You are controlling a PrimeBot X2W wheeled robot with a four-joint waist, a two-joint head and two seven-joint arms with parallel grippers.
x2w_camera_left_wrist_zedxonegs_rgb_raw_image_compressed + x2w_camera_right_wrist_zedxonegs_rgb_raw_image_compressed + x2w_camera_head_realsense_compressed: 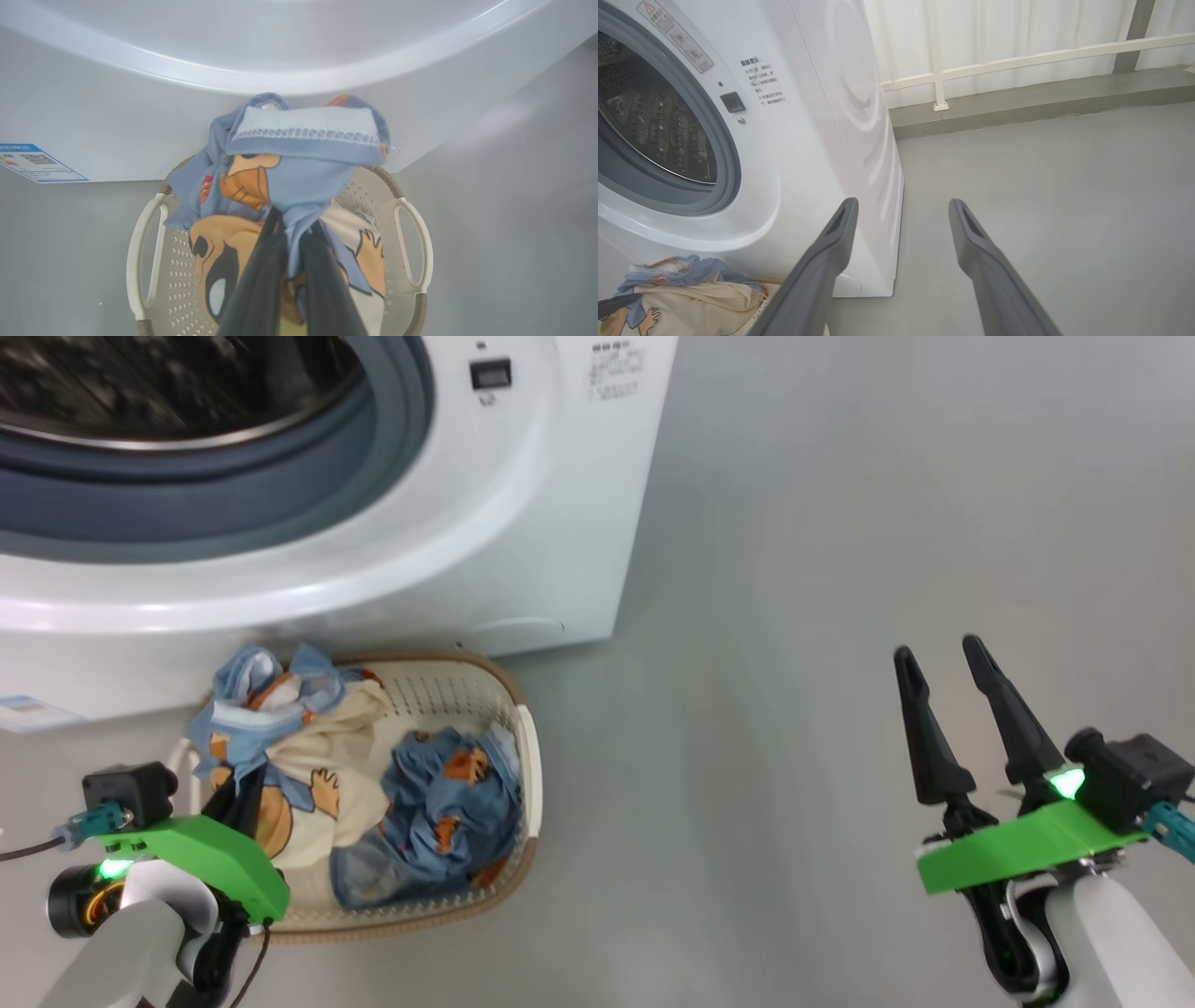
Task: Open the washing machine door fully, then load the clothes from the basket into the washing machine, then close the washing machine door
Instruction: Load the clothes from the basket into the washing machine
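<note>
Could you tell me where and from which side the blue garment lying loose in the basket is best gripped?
Probably pinch the raised bunched fold at the middle of the crumpled light blue fabric garment with orange figures, coming down from above with the open right hand. It lies low inside the cream perforated plastic basket, whose walls bar a sideways approach.

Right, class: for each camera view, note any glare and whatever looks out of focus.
Head view: a glare band runs along the washing machine's curved white front. Left wrist view: the fingers of the left gripper blur near the lens, while the clothes' stitched hem is sharp. Right wrist view: soft sheen on the machine's side; the right gripper's fingers look slightly soft.
</note>
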